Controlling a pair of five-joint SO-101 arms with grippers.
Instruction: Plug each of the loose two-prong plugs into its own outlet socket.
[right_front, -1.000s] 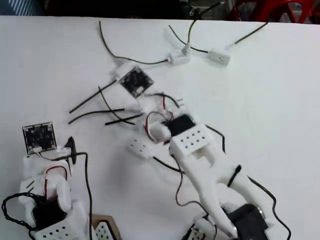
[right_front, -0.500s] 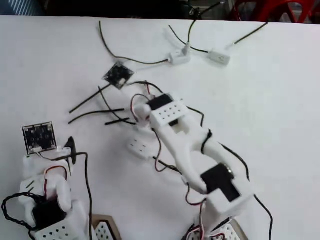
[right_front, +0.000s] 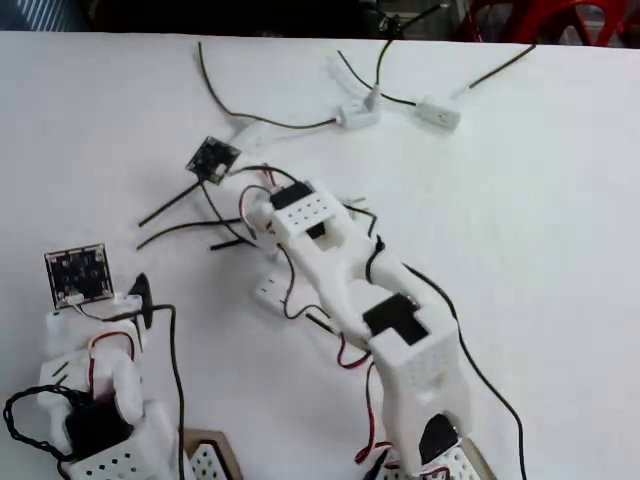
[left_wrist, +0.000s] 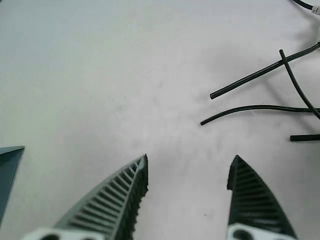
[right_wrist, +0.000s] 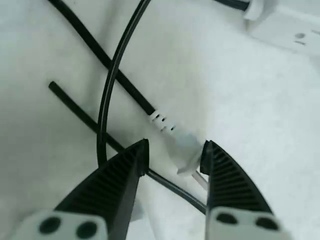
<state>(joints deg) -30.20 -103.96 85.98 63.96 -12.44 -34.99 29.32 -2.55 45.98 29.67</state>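
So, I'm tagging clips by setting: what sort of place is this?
Probably a robotics lab or workshop bench: a left arm and a right arm with exposed wiring on a plain white table, loose black cords and white outlet sockets, and a red chair frame behind.

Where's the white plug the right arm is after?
In the right wrist view, the white plug lies on the table between the open fingers of the right gripper, not gripped, at the end of its black cord; an outlet socket sits beyond.

A white two-prong plug (right_wrist: 184, 150) on its black cord lay flat between the right claw's (right_wrist: 175, 145) tips, a white outlet socket (right_wrist: 290, 31) lying farther beyond.
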